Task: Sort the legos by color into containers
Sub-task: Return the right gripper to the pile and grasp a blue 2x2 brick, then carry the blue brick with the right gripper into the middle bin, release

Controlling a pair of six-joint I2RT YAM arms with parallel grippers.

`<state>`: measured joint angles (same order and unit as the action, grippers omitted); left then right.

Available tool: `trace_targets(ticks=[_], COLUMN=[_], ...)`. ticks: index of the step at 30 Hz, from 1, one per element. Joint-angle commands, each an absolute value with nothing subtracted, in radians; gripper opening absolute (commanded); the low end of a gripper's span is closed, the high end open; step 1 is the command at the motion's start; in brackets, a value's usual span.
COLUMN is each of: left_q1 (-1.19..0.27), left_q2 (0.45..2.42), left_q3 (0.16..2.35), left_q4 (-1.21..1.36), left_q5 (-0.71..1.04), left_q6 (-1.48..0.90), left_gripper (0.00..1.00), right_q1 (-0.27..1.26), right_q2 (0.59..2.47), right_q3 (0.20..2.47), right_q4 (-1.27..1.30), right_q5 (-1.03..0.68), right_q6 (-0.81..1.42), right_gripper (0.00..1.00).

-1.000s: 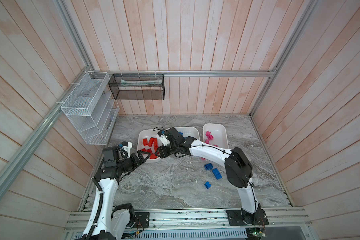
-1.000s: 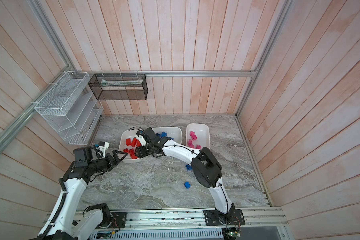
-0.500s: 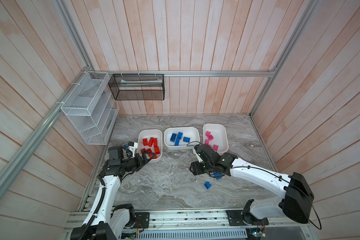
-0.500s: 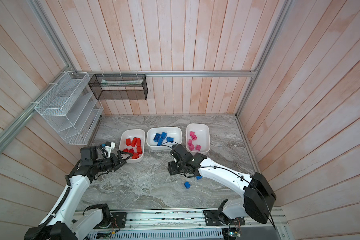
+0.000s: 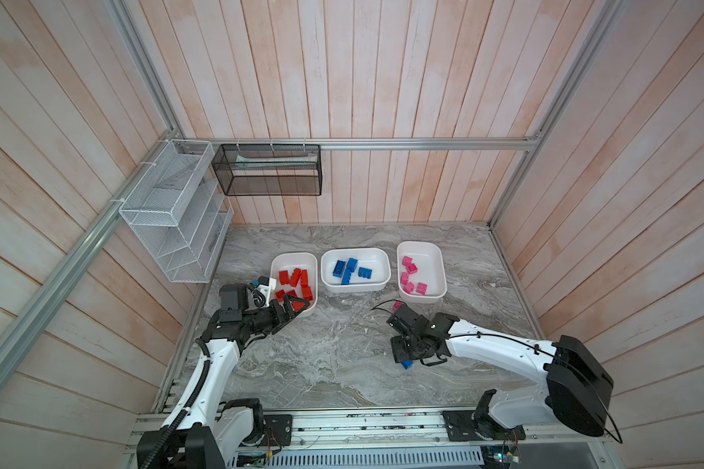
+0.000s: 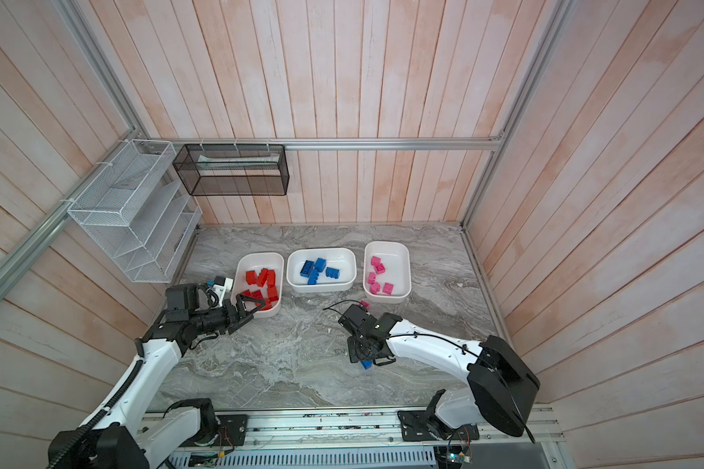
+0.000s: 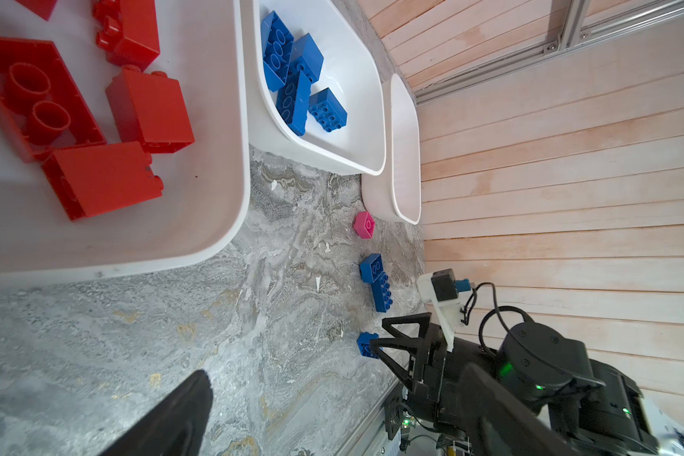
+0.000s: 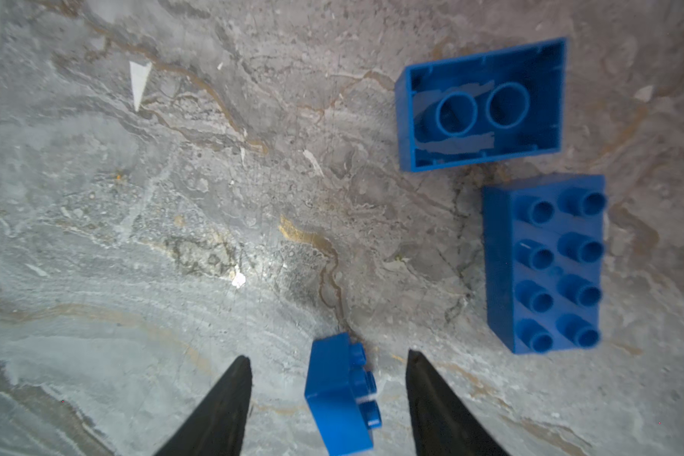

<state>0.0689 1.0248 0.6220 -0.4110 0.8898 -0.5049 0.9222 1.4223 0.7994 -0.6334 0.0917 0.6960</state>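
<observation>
Fingers [image 8: 222,402] of the low-reaching right gripper [image 8: 327,355] spread astride a small blue brick [image 8: 336,395]; only wrist views show two bigger bricks [image 8: 482,106] nearby.

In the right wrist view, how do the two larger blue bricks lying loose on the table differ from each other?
The upturned blue brick lies hollow side up, showing two round tubes; the studded blue brick lies studs up, showing eight studs. The upturned blue brick looks somewhat shorter than the studded one. Their long sides run roughly at right angles to each other. Both are blue, oblong and rest loose on the marble table.
</observation>
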Motion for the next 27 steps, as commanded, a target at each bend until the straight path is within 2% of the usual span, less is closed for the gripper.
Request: trace_targets(ticks=[1, 7, 12, 15, 22, 27], left_q1=[0.064, 0.063, 0.063, 0.063, 0.064, 0.063], left_q2=[1.017, 1.026, 1.037, 1.035, 1.027, 1.012], left_q3=[0.603, 0.596, 0.606, 0.615, 0.627, 0.657], left_q4=[-0.399, -0.390, -0.396, -0.405, -0.413, -0.437], left_q5=[0.888, 0.890, 0.891, 0.886, 0.890, 0.893], left_q6=[-0.485, -0.486, -0.474, -0.469, -0.471, -0.464], left_gripper=[0.99, 0.99, 0.99, 0.99, 0.99, 0.99], right_q1=[0.935, 0.981, 0.985, 0.985, 0.933, 0.780], right_q2=[1.440, 1.452, 1.461, 1.458, 1.476, 1.549], right_q3=[0.771, 0.741, 0.744, 0.795, 1.014, 1.152], right_q4=[-0.613, -0.642, -0.634, -0.672, -0.648, -0.455], right_q5=[0.080, 0.084, 0.095, 0.133, 0.198, 0.137], right_q6=[0.686, 0.728, 0.736, 0.724, 0.628, 0.487], right_gripper=[0.57, 0.49, 0.30, 0.23, 0.19, 0.19])
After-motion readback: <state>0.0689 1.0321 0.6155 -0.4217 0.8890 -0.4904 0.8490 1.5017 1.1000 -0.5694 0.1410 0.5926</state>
